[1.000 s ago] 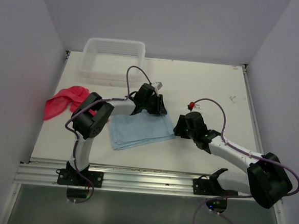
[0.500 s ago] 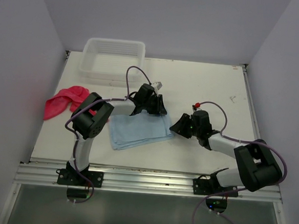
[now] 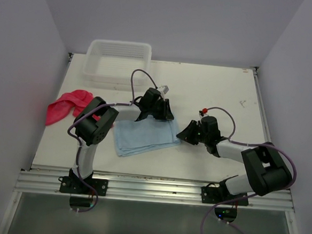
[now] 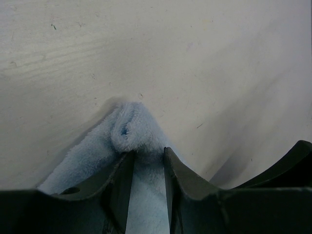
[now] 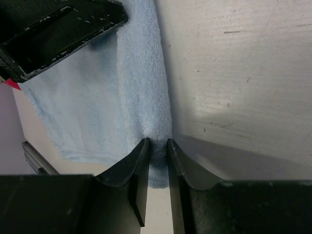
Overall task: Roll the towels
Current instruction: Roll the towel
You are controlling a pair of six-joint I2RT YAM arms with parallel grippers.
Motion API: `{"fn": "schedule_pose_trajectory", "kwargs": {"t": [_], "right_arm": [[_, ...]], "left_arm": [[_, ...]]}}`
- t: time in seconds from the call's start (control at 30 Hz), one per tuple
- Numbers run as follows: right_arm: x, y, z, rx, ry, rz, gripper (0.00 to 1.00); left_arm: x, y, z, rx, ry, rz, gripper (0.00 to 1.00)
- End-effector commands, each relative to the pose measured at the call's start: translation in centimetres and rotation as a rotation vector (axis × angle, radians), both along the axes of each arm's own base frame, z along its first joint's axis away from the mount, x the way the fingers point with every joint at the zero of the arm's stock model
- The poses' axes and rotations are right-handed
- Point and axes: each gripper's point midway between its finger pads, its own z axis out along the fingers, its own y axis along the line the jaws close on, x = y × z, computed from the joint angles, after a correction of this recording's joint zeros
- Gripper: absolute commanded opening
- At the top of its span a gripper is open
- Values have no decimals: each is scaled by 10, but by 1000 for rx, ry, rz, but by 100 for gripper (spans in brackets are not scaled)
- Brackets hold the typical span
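Observation:
A light blue towel (image 3: 144,136) lies folded flat in the middle of the table. Its right edge is turned up into a small roll (image 5: 151,92). My left gripper (image 3: 164,113) is shut on the far right corner of the blue towel (image 4: 131,134), with the fabric bunched between its fingers. My right gripper (image 3: 182,134) is shut on the near right corner of the same towel, pinching the rolled edge (image 5: 158,146). A pink towel (image 3: 66,104) lies crumpled at the table's left edge.
A clear plastic bin (image 3: 117,61) stands at the back left of the table (image 3: 222,89). The left arm's black body (image 5: 53,34) shows in the right wrist view, over the blue towel. Side walls close in the table on both sides.
My right arm has swung its gripper left and lower onto the blue towel's near right corner and closed on it. The left arm has stayed on the far corner.

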Motion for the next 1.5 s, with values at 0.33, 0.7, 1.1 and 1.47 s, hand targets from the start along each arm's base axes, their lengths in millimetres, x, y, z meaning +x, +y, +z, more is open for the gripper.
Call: {"fn": "schedule_pose_trajectory", "kwargs": {"t": [0.33, 0.7, 1.1, 1.47], "right_arm": [[-7, -3, -6, -67, -42, 86, 0], [-4, -14, 10, -439, -262, 133, 0], [4, -29, 30, -714, -395, 118, 0], [5, -19, 48, -988, -514, 186, 0]], "left_arm": [[10, 30, -2, 90, -1, 63, 36], [29, 17, 39, 29, -56, 59, 37], [33, 6, 87, -52, -110, 42, 37], [30, 4, 98, -79, -115, 32, 37]]}}
